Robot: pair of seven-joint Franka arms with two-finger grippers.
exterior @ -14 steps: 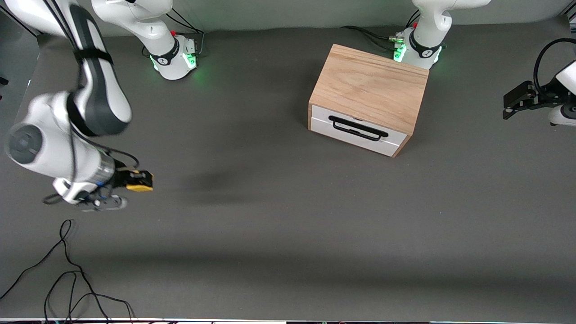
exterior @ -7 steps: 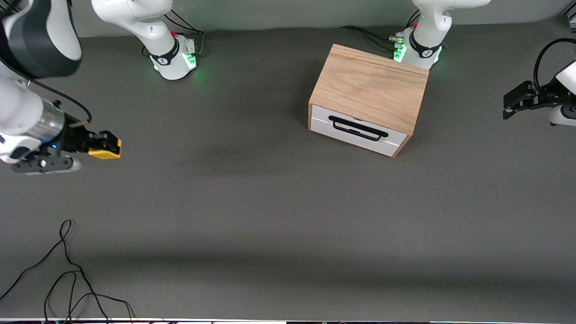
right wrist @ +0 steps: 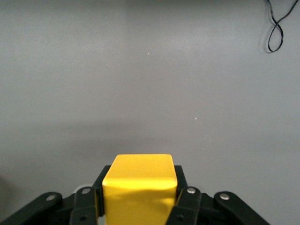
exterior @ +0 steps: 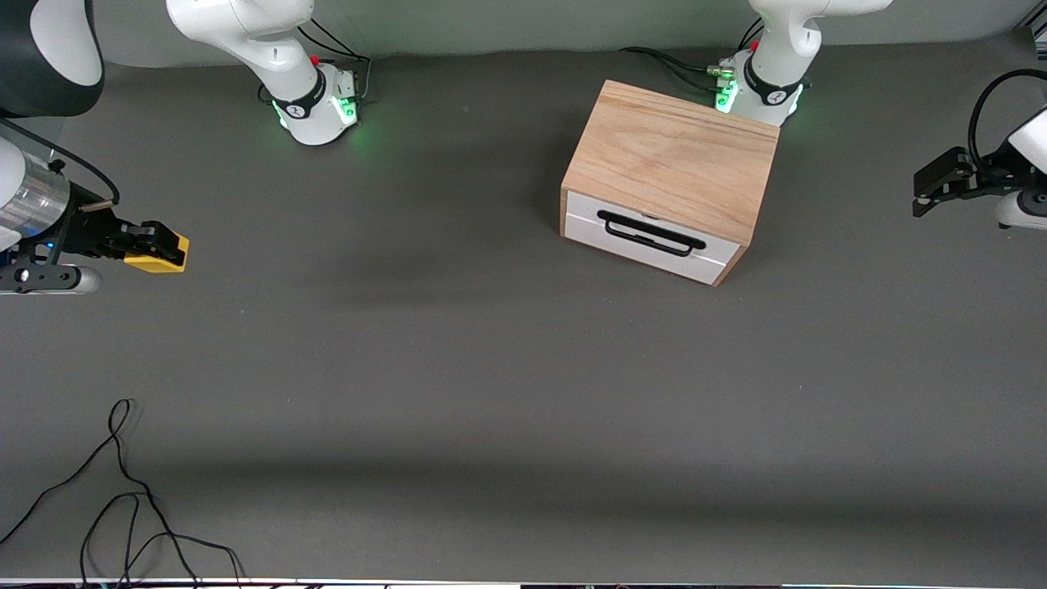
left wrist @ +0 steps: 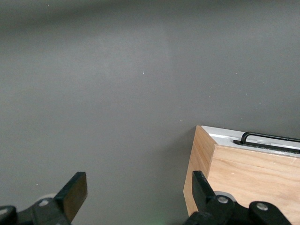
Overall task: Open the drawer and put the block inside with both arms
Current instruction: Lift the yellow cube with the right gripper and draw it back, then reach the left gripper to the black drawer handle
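The light oak box [exterior: 671, 155] stands near the left arm's base, its white drawer [exterior: 650, 237] shut, black bar handle [exterior: 650, 233] facing the front camera. My right gripper [exterior: 159, 245] is shut on the yellow block [exterior: 164, 262], held above the table at the right arm's end; the right wrist view shows the block [right wrist: 139, 187] between the fingers [right wrist: 185, 197]. My left gripper [exterior: 941, 184] hangs open and empty at the left arm's end, beside the box. In the left wrist view its fingers [left wrist: 75, 192] stand wide apart, with the box [left wrist: 248, 178] and handle [left wrist: 267, 138] in sight.
A loose black cable [exterior: 123, 491] lies on the grey table near the front camera at the right arm's end; it also shows in the right wrist view [right wrist: 276, 28]. Both arm bases [exterior: 315, 106] stand along the table's back edge.
My right gripper has carried the yellow block toward the right arm's end of the table. The left arm and the box have not moved.
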